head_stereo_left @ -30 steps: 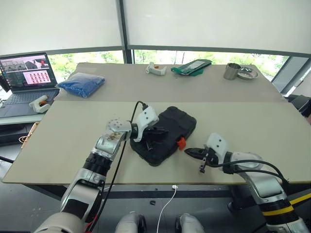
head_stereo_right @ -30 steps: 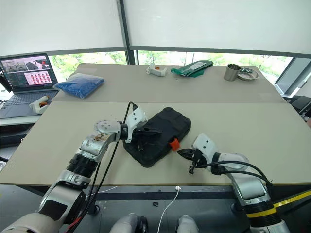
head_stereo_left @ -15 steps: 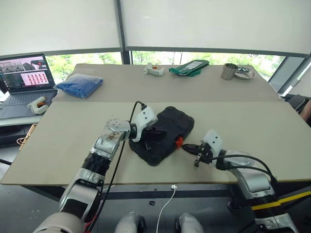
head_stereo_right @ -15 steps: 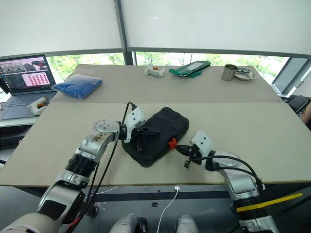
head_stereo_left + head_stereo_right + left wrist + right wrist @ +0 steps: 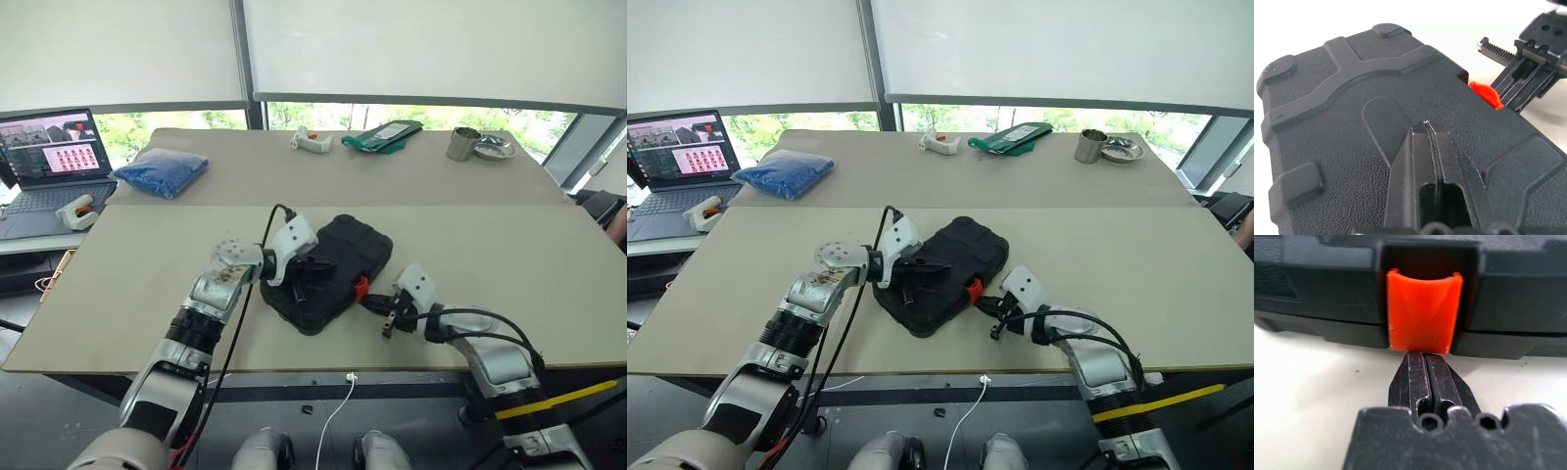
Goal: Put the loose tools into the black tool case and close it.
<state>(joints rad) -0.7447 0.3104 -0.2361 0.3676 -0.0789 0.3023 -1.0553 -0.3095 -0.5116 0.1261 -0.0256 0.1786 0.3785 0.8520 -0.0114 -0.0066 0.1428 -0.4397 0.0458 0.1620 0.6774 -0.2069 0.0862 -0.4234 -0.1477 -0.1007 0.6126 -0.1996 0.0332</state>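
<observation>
Sitting closed on the near tan table (image 5: 118,274) is the black tool case (image 5: 338,259), lid down. Left gripper (image 5: 1426,125) has its fingers pinched together, holding nothing, tips pressed on the lid. Right gripper (image 5: 1424,355) is pinched tight too, empty, its tips right up against the bottom edge of the orange latch (image 5: 1423,311) on the case's front edge.

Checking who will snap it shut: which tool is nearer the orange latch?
Right. The right tool has its shut tips at the orange latch; the left tool rests shut on the case lid, farther back.
</observation>
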